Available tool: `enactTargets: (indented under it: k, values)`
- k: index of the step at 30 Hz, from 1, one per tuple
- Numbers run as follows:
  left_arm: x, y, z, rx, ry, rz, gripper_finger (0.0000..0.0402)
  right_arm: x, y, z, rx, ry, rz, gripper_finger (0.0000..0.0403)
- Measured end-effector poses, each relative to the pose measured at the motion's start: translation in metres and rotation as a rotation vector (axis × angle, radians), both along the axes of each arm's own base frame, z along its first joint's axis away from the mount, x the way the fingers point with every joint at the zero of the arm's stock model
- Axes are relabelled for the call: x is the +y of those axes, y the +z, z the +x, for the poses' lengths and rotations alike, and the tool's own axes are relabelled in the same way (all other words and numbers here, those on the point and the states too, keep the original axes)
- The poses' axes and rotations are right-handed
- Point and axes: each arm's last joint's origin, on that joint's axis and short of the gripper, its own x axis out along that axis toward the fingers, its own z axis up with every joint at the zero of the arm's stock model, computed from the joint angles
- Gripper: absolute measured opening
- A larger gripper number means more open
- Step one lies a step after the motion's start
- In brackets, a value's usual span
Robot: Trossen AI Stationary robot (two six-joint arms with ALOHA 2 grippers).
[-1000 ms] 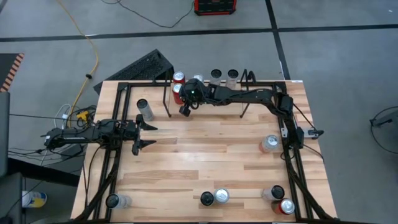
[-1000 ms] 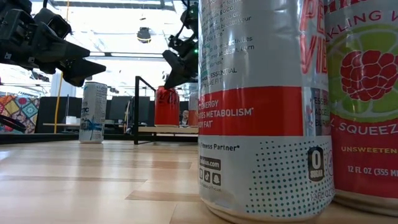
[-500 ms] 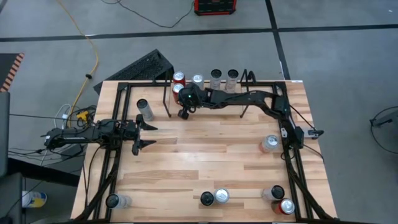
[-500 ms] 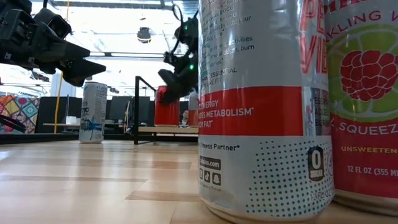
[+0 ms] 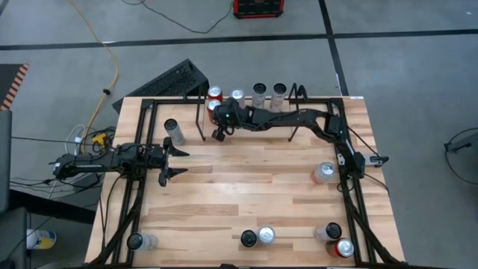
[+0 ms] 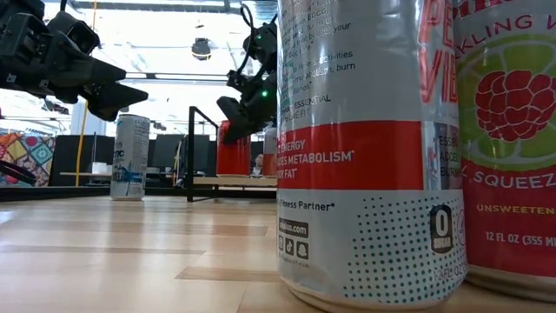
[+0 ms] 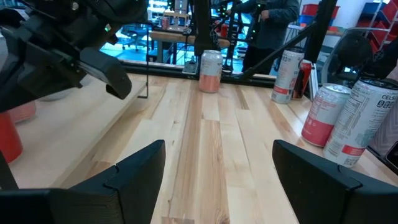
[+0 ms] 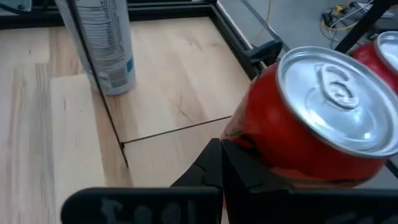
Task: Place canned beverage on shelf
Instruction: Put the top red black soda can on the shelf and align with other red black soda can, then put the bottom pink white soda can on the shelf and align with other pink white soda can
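A red can (image 8: 311, 118) stands upright at the left end of the black wire shelf (image 5: 202, 119), in front of a second red can (image 5: 215, 93); three silver cans stand in a row to that one's right. My right gripper (image 5: 219, 133) is shut and slants down from the table's right. Its tips (image 8: 221, 155) are close beside the nearer red can (image 6: 233, 152). My left gripper (image 5: 176, 162) waits open and level at the table's left side, with nothing between its fingers (image 7: 137, 168). My right gripper's shut fingertips (image 8: 219, 163) show in front of the red can's side wall, low down (image 8: 255, 146). The fingers hide that spot, so I cannot tell whether they touch it. The can stands upright, not lifted.
A tall silver can (image 5: 173, 131) stands left of the shelf. Another can (image 5: 323, 172) stands at the right. Several cans stand along the near edge (image 5: 258, 237), two of them close to the low camera (image 6: 365, 148). Black rail frames (image 5: 351, 202) run along both table sides.
My right gripper, still shut, has come down and toward the table's left and far side, closer to the red can. The can has stayed where it was.
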Motion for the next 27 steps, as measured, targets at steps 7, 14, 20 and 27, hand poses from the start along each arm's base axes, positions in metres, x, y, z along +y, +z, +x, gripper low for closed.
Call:
enactTargets:
  k: [7, 14, 20, 27]
  values:
    - [0.0, 0.0, 0.0, 0.0, 0.001, 0.0, 0.0282, 0.006, 0.001, 0.001, -0.012, 0.086, 0.066, 0.002]
    - [0.0, 0.0, 0.0, 0.0, 0.002, 0.0, 0.0282, 0.047, 0.05, -0.022, 0.054, 0.145, 0.129, 0.0022]
    - [0.0, 0.0, 0.0, 0.001, 0.002, 0.0, 0.0282, 0.109, 0.112, -0.087, 0.249, 0.157, 0.275, 0.0023]
    - [0.0, 0.0, 0.0, 0.001, 0.001, 0.0, 0.0282, 0.168, 0.159, -0.19, 0.344, -0.026, 0.46, 0.0024]
